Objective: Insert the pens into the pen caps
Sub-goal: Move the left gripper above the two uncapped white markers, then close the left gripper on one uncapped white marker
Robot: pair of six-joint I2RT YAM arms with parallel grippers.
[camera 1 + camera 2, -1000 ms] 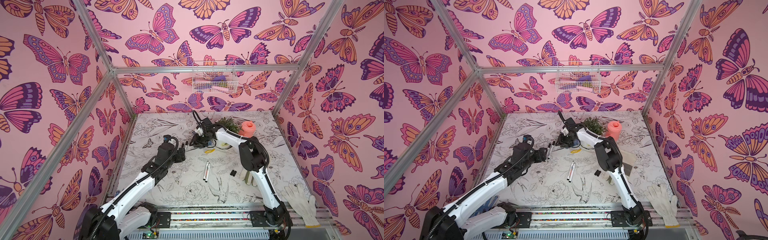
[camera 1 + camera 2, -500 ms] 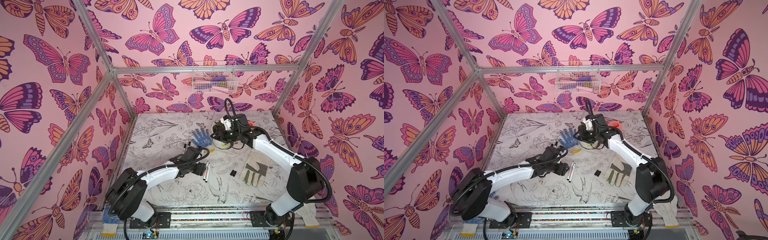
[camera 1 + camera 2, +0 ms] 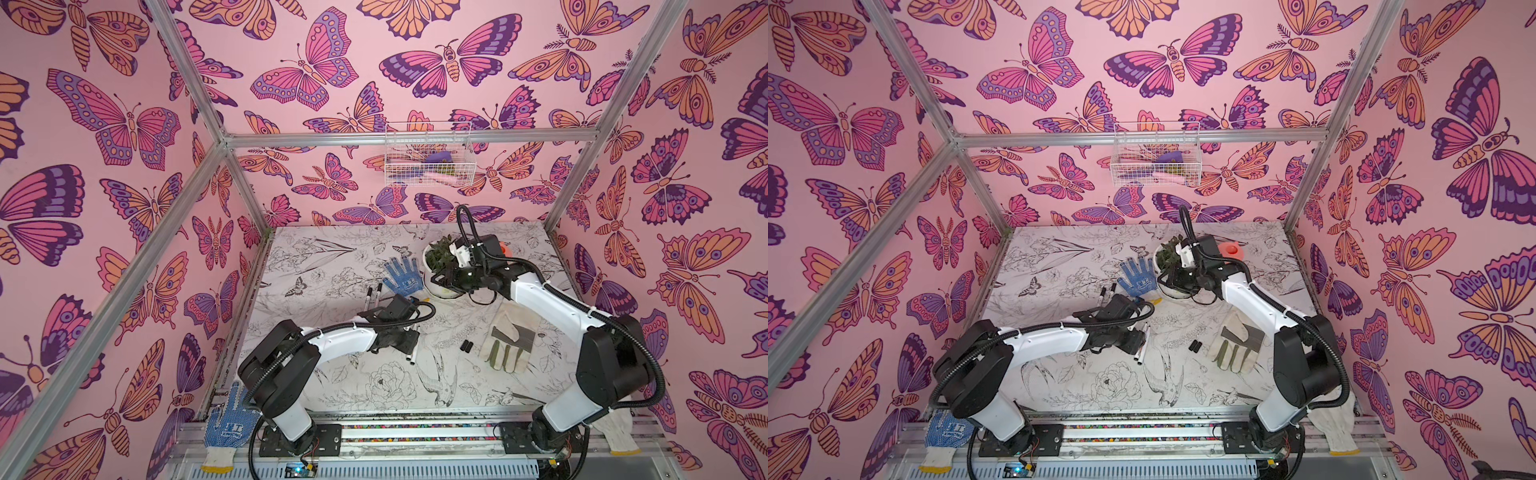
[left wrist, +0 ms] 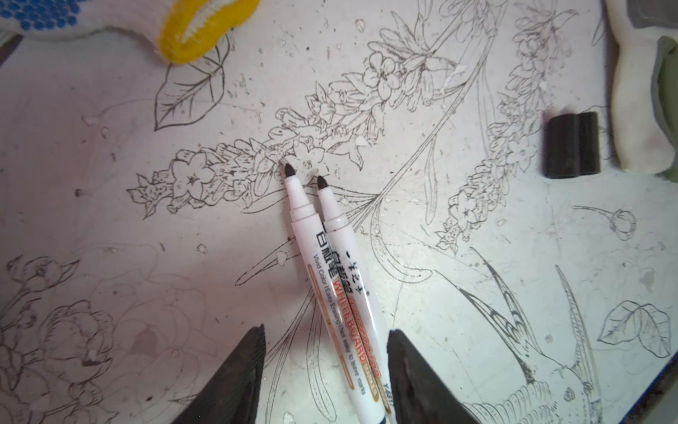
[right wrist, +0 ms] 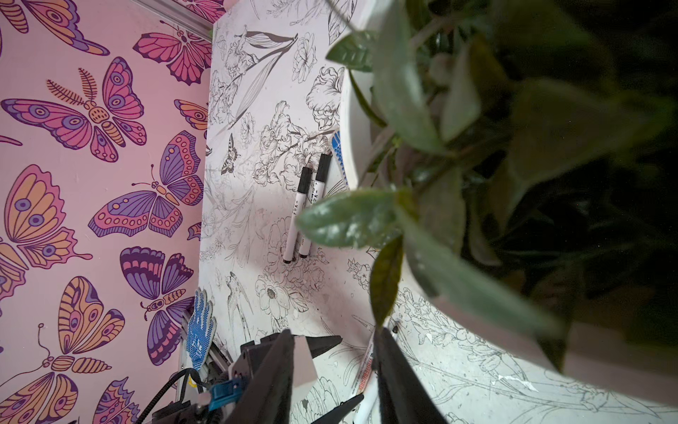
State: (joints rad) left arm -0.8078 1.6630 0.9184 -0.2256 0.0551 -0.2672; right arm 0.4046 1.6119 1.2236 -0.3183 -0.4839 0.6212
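Centrally, the left gripper [image 4: 326, 330] straddles two uncapped pens [image 4: 321, 264], jaws apart; the right gripper [image 5: 335, 332], jaws half-open and empty, hovers beside the potted plant [image 5: 513, 147].

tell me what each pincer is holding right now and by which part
Nothing is held. The left pincer stands open astride the rear barrels of two uncapped pens, not gripping them. The right pincer is open and empty by the plant pot.
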